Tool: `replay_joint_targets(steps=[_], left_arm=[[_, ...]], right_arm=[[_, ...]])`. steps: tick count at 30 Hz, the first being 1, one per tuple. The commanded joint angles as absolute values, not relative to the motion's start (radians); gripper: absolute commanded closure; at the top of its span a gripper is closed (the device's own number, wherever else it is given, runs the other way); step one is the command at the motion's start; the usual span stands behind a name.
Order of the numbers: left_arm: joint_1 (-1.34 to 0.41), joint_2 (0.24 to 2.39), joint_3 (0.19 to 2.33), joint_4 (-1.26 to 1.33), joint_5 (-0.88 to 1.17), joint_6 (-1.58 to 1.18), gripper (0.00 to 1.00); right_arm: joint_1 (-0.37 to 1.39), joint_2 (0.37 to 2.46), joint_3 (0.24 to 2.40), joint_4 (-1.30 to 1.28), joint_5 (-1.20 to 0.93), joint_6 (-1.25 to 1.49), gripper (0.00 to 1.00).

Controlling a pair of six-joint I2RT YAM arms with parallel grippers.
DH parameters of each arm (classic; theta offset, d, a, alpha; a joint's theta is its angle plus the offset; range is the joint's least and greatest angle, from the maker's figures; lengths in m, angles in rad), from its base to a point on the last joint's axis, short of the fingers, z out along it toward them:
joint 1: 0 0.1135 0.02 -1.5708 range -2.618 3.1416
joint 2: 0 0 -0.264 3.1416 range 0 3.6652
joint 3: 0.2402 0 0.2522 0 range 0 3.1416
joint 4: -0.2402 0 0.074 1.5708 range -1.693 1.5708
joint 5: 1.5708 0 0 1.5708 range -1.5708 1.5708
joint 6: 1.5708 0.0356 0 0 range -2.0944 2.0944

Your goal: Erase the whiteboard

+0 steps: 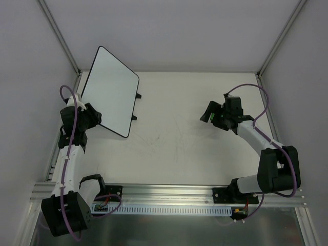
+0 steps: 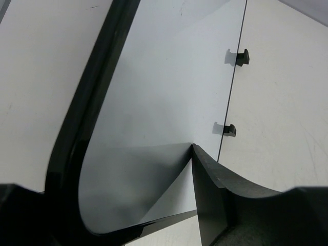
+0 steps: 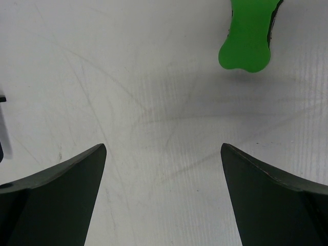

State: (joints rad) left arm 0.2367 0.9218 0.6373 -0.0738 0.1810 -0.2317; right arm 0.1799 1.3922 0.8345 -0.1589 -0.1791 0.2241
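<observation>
The whiteboard (image 1: 110,89) is tilted up off the table at the left, its white face blank, with a thin black rim. My left gripper (image 1: 95,117) is partly open at its near left edge. In the left wrist view one finger (image 2: 215,184) presses on the board's face (image 2: 169,77), and the other is hidden behind the rim; the gripper (image 2: 128,179) is opening at the edge. My right gripper (image 1: 210,111) is open and empty over the table at the right. In the right wrist view (image 3: 164,148) a green eraser (image 3: 248,38) lies ahead of it and to the right; it also shows green in the top view (image 1: 207,119).
Two small black feet (image 1: 136,106) stick out from the whiteboard's right edge, also seen in the left wrist view (image 2: 238,56). The white table (image 1: 179,143) bears faint scuff marks. Grey walls and metal frame posts enclose the table on three sides.
</observation>
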Motion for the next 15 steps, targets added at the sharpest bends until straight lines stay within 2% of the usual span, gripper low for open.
replay_joint_targets(steps=[1, 6, 10, 15], left_arm=[[0.236, 0.959, 0.623, -0.221, 0.052, -0.109, 0.56], [0.236, 0.976, 0.637, -0.222, 0.043, -0.086, 0.47], [0.236, 0.977, 0.658, -0.221, 0.04, -0.078, 0.34], [0.236, 0.968, 0.666, -0.222, 0.067, -0.08, 0.28]], right_arm=[[0.178, 1.397, 0.824, -0.124, -0.196, 0.232, 0.01], [0.178, 1.404, 0.825, -0.123, -0.201, 0.232, 0.01], [0.178, 1.41, 0.825, -0.124, -0.202, 0.232, 0.01], [0.178, 1.416, 0.822, -0.123, -0.207, 0.235, 0.01]])
